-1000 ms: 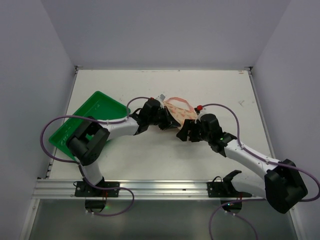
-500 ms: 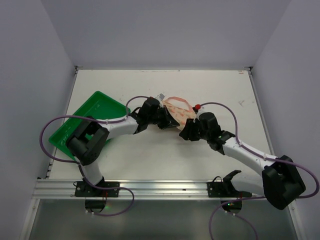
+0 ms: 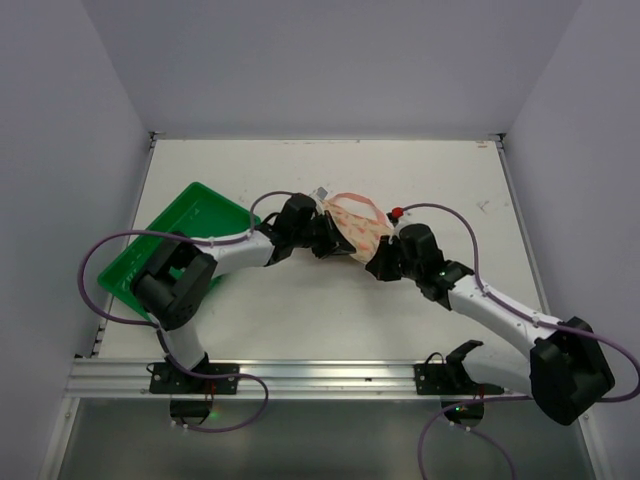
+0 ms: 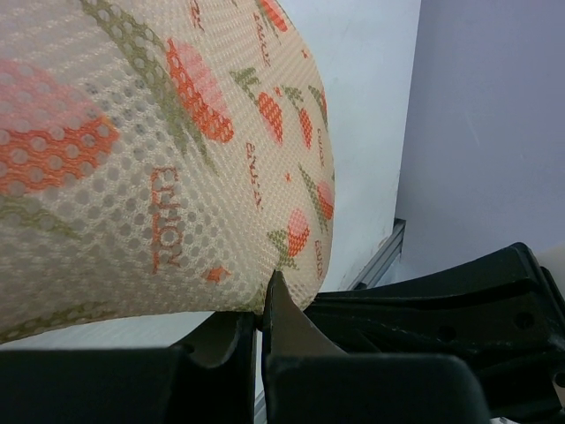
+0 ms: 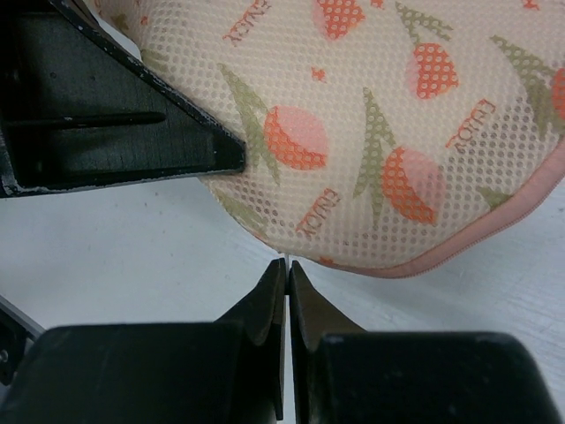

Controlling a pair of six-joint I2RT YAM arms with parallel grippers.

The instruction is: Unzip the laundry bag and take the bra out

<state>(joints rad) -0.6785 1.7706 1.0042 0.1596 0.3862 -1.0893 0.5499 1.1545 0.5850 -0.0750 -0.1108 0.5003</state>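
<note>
White table [image 3: 300, 320] — only wrist views show left fingers [image 4: 296, 334] pinching laundry bag [image 4: 159, 159], right fingers [image 5: 265, 305] closed.

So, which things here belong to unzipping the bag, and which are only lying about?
For the job: laundry bag; left end effector, pinching its edge; right end effector, shut just beside its pink zip edging. The bra is not visible.
Only lying about: green tray.

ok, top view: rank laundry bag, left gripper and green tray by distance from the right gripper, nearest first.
From the right gripper:
1. laundry bag: right at its jaws, just up and left.
2. left gripper: at the bag's far, left end.
3. green tray: well off to the left, beyond the left arm's wrist.
</note>
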